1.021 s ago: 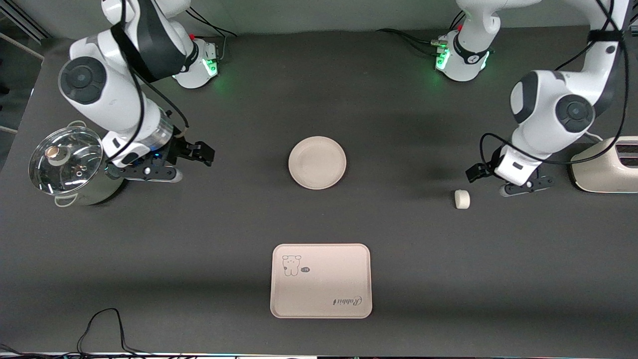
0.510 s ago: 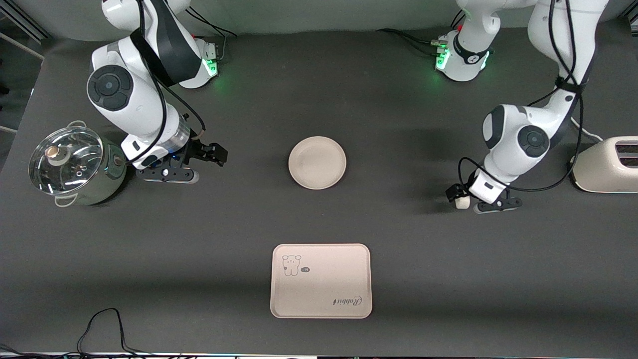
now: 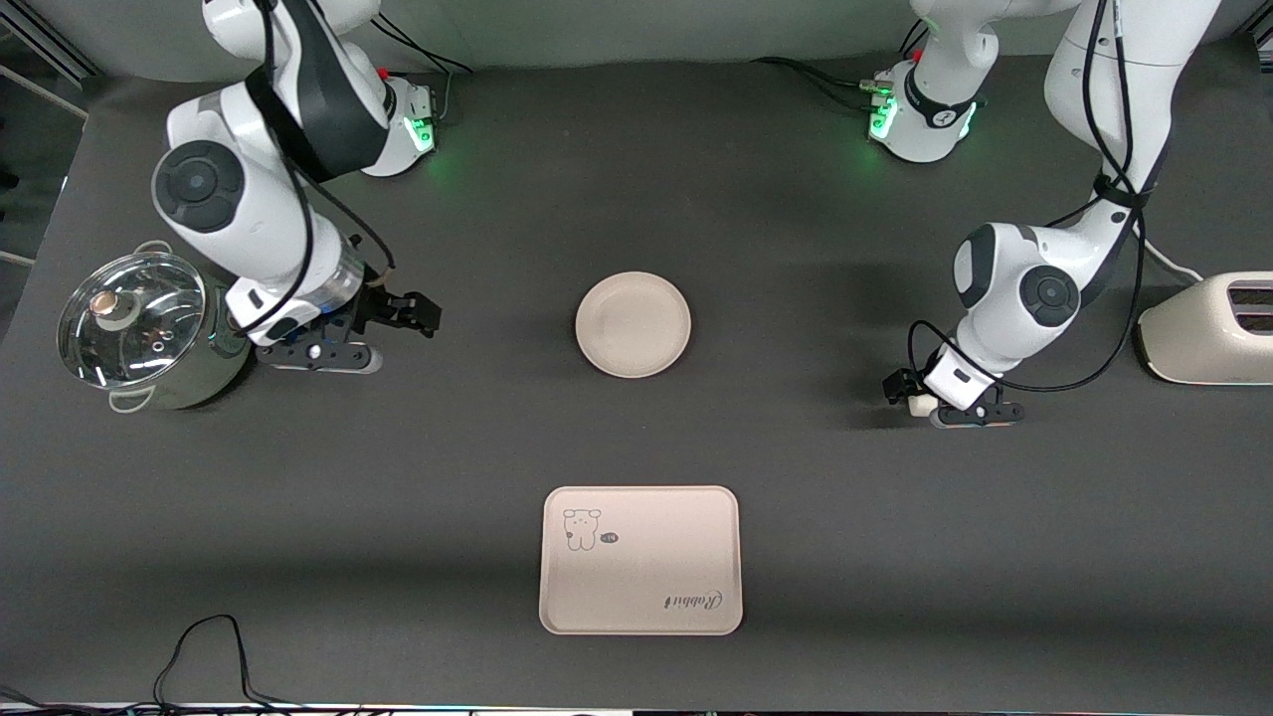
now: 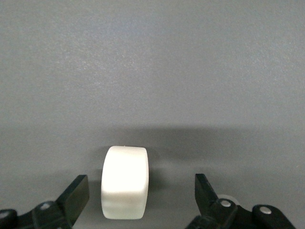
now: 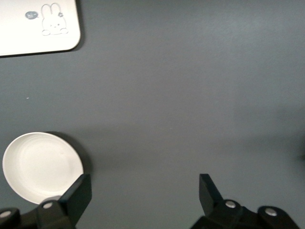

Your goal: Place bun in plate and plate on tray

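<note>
One bun (image 4: 124, 182) lies on its side on the table (image 3: 796, 497), toward the left arm's end, well apart from the plate and the tray. The left gripper (image 3: 920, 401) is lowered around it with its fingers (image 4: 74, 196) spread; the bun sits between them, closer to one finger, and neither finger touches it in the left wrist view. One plate (image 3: 633, 324) rests on the table near its middle and holds nothing. One tray (image 3: 640, 559), also holding nothing, lies nearer to the front camera than the plate, with bare table between the two (its rabbit drawing and script lettering face up). The right gripper (image 3: 398, 316) hangs above the table between the plate and a lidded pot, its fingers (image 5: 76, 198) spread and pinching nothing; in the right wrist view the plate (image 5: 42, 167) and a corner of the tray (image 5: 38, 24) are visible. One steel pot (image 3: 149, 343) with a glass lid (image 3: 129, 318) stands at the right arm's end of the table; its contents cannot be determined. One cream toaster (image 3: 1208, 328) stands at the left arm's end, with two slots on top.
</note>
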